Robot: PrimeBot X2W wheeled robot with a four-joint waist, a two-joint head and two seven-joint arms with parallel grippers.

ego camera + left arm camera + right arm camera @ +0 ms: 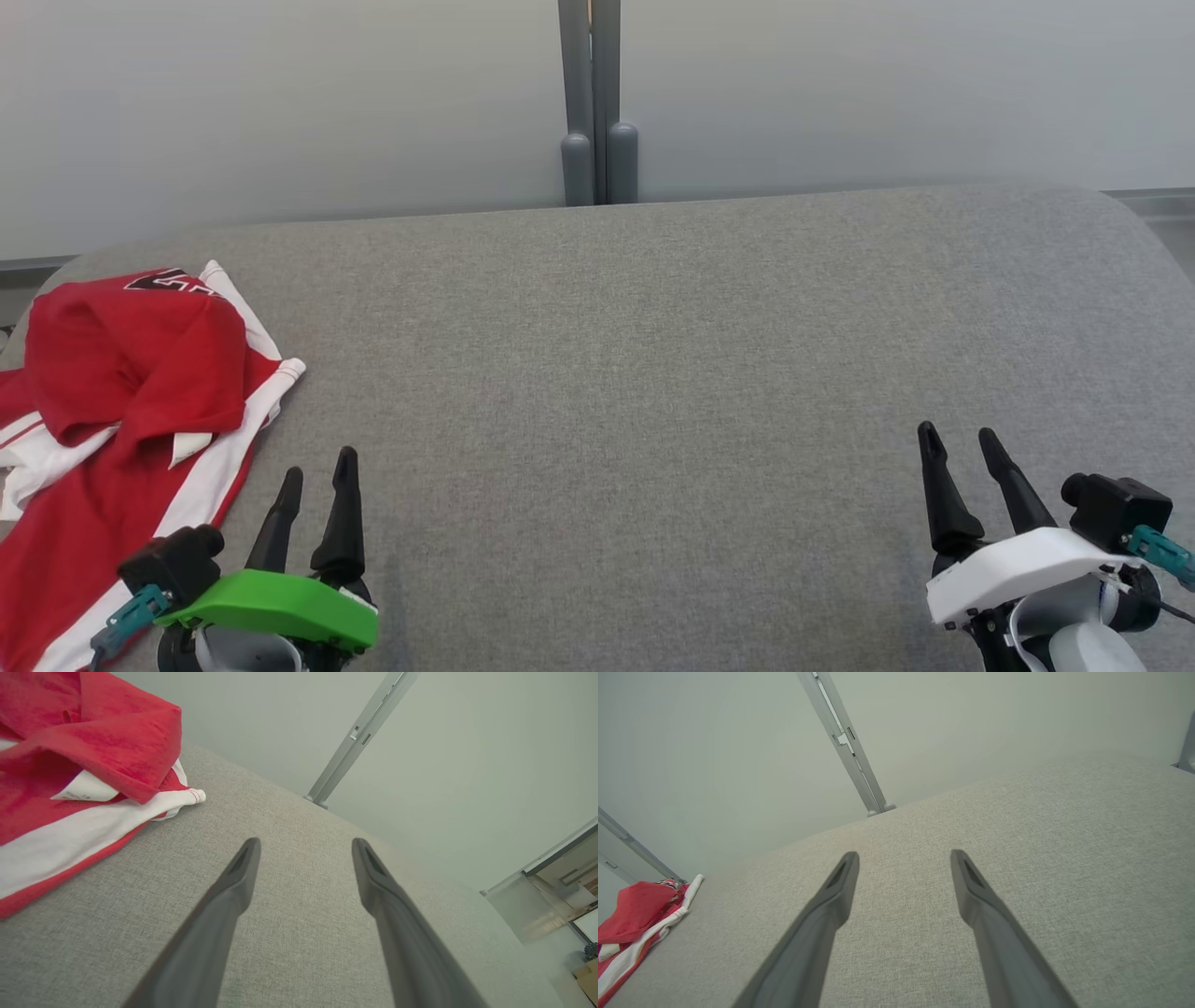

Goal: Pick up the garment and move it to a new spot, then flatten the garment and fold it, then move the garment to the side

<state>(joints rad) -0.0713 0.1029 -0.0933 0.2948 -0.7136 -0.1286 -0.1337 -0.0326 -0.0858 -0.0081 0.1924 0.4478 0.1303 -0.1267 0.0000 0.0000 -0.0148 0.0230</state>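
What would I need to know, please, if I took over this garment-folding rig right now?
Left gripper: open, empty, just beside the red and white jersey, not touching it.
Right gripper: open, empty, over the bare grey cushion, far from the jersey.
Jersey: crumpled in a heap at the cushion's left end, with red cloth bunched over the white stripes.
Done: nothing evident; the jersey is neither flat nor folded.
To do: pick it up, move it to a new spot, flatten it, fold it, then set it aside.
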